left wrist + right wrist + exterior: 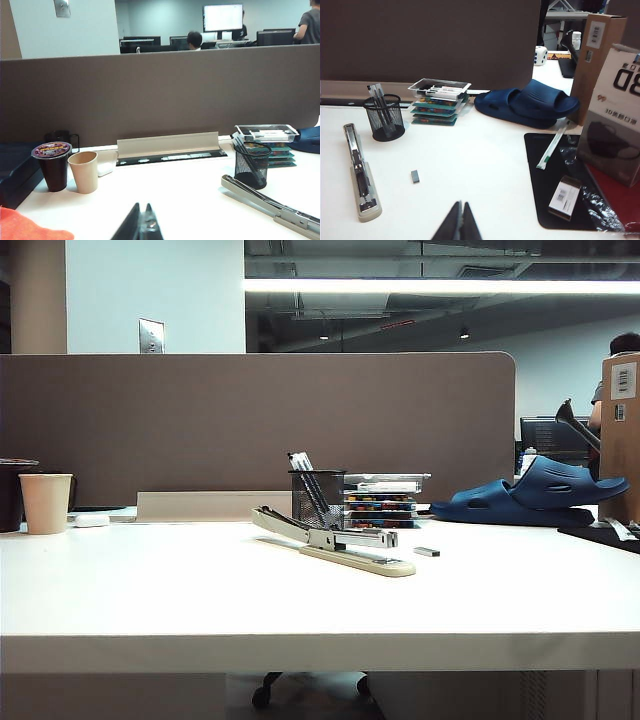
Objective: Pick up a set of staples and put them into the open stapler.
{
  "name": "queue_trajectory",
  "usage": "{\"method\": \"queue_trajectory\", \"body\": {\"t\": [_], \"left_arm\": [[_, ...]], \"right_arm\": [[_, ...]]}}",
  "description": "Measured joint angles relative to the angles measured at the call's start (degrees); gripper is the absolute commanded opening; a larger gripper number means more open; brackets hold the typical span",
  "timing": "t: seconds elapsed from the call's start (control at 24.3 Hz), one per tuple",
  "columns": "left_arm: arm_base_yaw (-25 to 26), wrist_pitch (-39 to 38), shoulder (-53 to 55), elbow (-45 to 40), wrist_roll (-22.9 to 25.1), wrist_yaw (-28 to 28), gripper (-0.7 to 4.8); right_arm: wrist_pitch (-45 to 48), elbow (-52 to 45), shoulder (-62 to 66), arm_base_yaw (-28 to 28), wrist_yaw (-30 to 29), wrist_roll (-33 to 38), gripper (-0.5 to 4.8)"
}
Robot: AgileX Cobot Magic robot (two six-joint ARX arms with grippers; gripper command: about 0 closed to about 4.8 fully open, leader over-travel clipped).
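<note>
The stapler lies open on the white table, its upper arm raised toward the back left and the silver magazine exposed over the flat beige base. Just beside its front end, apart from it, the staples rest flat on the table. A black mesh cup with pens stands right behind the stapler, next to a stack of trays. Blue slippers lie farther right, and a paper cup stands at the far left. The left gripper is held well above the near table, fingers pressed together, empty. The right gripper likewise has its fingers pressed together, holding nothing, on the near side of the staples.
</note>
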Motion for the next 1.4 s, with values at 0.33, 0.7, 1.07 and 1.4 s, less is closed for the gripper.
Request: {"method": "queue_trajectory", "body": {"t": [0.33,0.7,1.07,1.4], "left_arm": [[0.00,5.60,-0.02,-8.98,0.04,0.04,-0.05],[0.00,16.79,-0.04,-16.06,-0.11,0.04,-0.05],[0.00,17.90,-0.02,-20.85,-2.47,0.04,-0.05],[0.00,15.04,-0.02,-20.92,-2.93,0.04,-0.05]], "right_arm": [[17.22,-13.44,-0.33,0.00,-0.02,0.90,-0.09],[31.93,-27.15,-0.31,0.00,-0.02,0.76,-0.09],[32.52,-27.74,-0.33,0.00,1.14,-5.22,-0.09],[30.93,-27.89,-0.33,0.00,1.75,-5.68,-0.09]]}}
